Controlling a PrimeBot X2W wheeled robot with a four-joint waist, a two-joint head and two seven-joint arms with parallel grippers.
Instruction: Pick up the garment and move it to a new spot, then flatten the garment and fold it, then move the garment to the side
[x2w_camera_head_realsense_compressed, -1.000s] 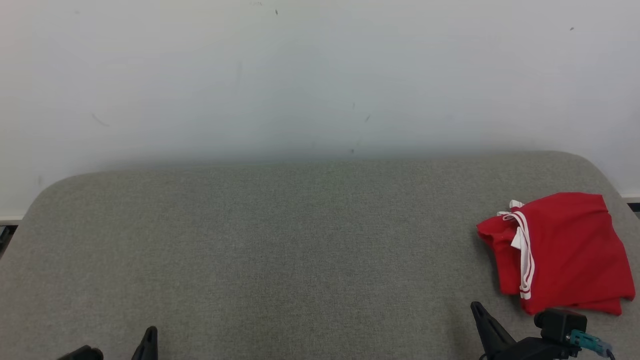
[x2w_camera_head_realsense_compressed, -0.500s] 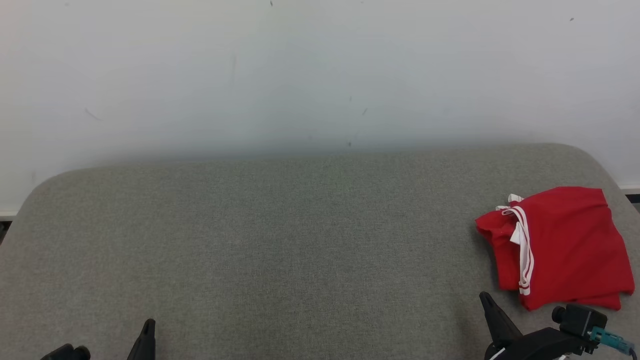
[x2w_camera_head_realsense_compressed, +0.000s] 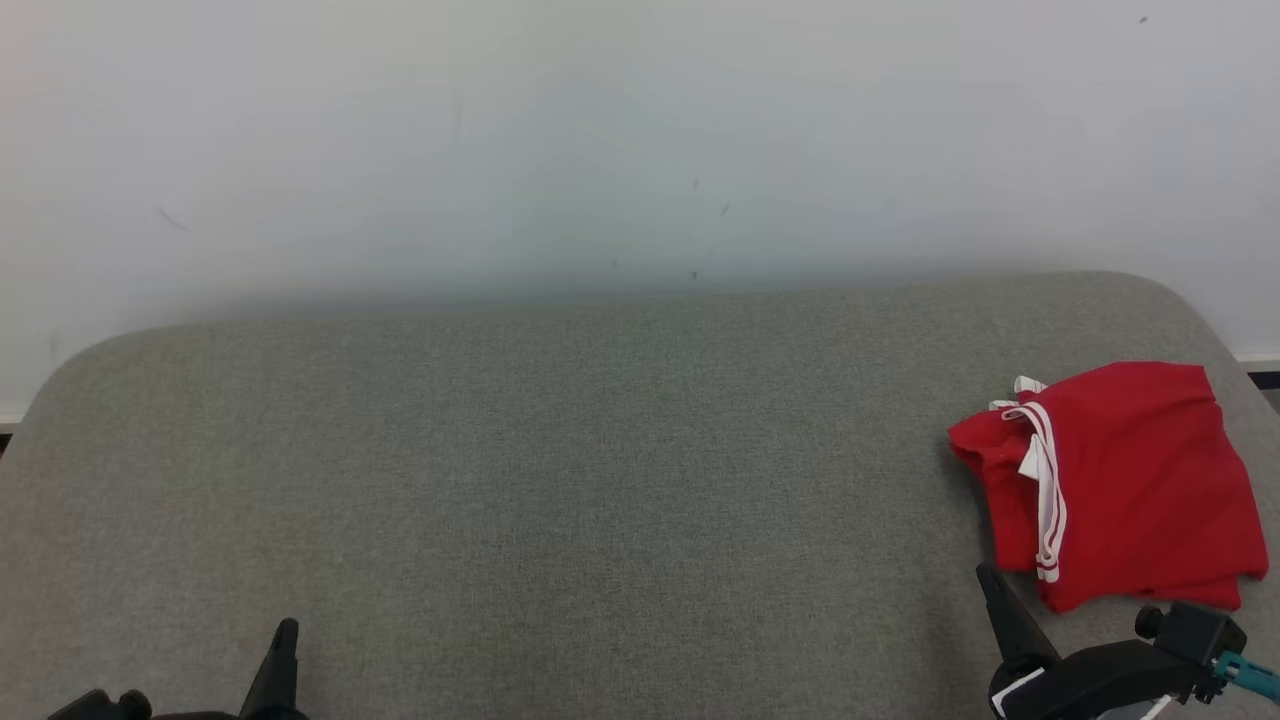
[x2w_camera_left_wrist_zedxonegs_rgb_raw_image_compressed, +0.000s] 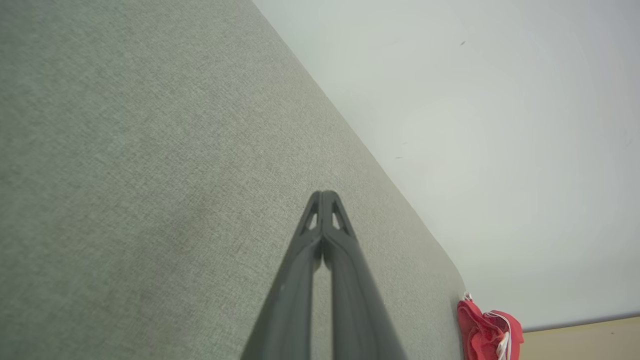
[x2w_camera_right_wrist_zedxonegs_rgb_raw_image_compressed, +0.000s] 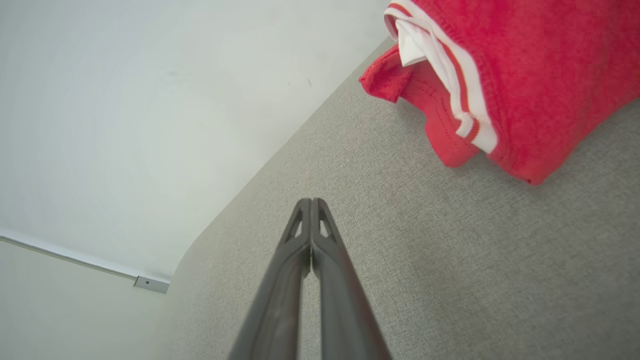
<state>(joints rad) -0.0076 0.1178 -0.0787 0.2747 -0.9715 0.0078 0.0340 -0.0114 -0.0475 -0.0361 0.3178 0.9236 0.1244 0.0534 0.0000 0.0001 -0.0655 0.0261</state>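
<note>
A red garment (x2w_camera_head_realsense_compressed: 1120, 485) with white striped trim lies folded near the right edge of the grey padded table (x2w_camera_head_realsense_compressed: 560, 470). It also appears in the right wrist view (x2w_camera_right_wrist_zedxonegs_rgb_raw_image_compressed: 530, 75) at the upper right and, small, in the left wrist view (x2w_camera_left_wrist_zedxonegs_rgb_raw_image_compressed: 487, 335) at the bottom right. My right gripper (x2w_camera_head_realsense_compressed: 988, 575) sits at the lower right, just left of and below the garment, apart from it, shut and empty (x2w_camera_right_wrist_zedxonegs_rgb_raw_image_compressed: 311, 201). Over bare table at the lower left, my left gripper (x2w_camera_head_realsense_compressed: 287, 628) is shut with nothing in it (x2w_camera_left_wrist_zedxonegs_rgb_raw_image_compressed: 323, 193).
A pale wall (x2w_camera_head_realsense_compressed: 600, 140) rises behind the table's far edge. The table's rounded corners show at far left and far right. A strip of floor and baseboard (x2w_camera_right_wrist_zedxonegs_rgb_raw_image_compressed: 150, 284) lies beyond the table's end in the right wrist view.
The head camera has tilted, so the whole scene has slid upward in view. Both grippers stay shut near the bottom edge; the right one has drifted slightly right. The garment lies unmoved.
</note>
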